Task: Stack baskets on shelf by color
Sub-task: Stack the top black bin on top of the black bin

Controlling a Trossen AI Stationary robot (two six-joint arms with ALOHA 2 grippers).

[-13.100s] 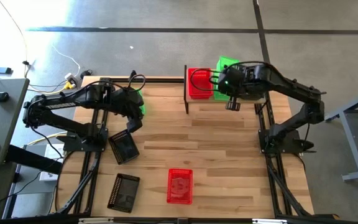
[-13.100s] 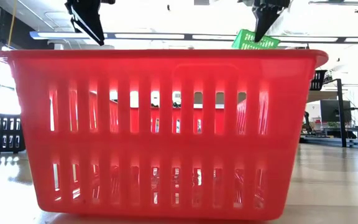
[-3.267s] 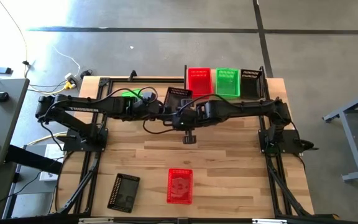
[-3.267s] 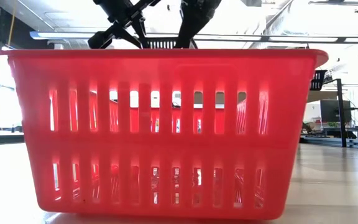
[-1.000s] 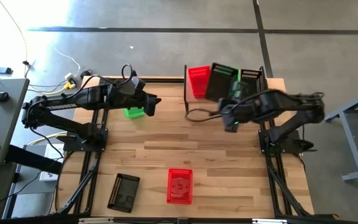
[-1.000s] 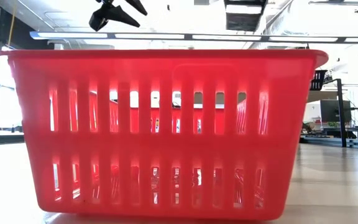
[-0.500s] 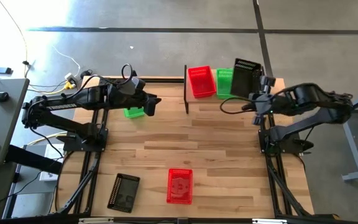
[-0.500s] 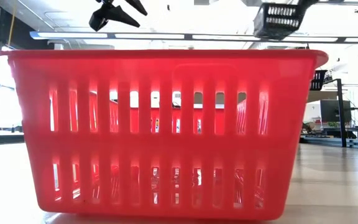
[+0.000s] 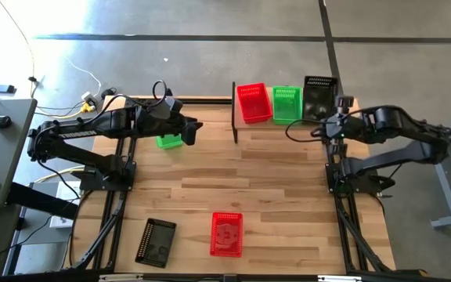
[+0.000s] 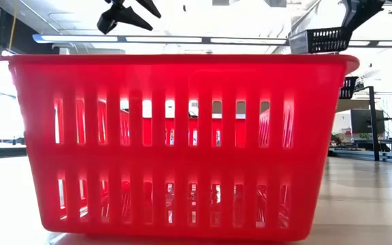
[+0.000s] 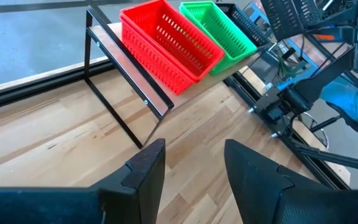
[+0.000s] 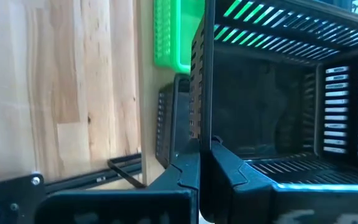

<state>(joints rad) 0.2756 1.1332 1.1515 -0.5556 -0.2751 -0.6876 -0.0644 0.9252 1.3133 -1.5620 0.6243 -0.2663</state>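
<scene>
My right gripper (image 9: 329, 124) is shut on a black basket (image 9: 318, 95) and holds it above the right end of the shelf (image 11: 124, 62). On the shelf stand a red basket (image 9: 252, 103), a green basket (image 9: 286, 103) and another black basket (image 12: 166, 127) under the held one. My left gripper (image 9: 196, 125) hovers open over the table's far left part, just right of a green basket (image 9: 169, 142) that rests on the table. A red basket (image 9: 226, 233) and a black basket (image 9: 156, 241) sit on the table's near part. My right gripper pinches one side wall of the black basket (image 12: 199, 106), one finger (image 12: 185, 171) outside and one finger (image 12: 232, 171) inside. The basket comes from the table's left side. The basket (image 10: 320, 39) is lifted clear and roughly level, its opening up, above the shelf.
The shelf's black metal posts (image 9: 234, 117) stand at the table's far middle. The near red basket (image 10: 175, 143) fills the low view. Bare wooden table (image 9: 272, 188) lies between the arms. Black frame rails (image 9: 343, 219) run along both table sides.
My right gripper has carried the black basket toward the table's right edge, from over the green basket on the shelf to over the shelf's right end. The basket has turned from tilted to roughly level. My left arm has kept still.
</scene>
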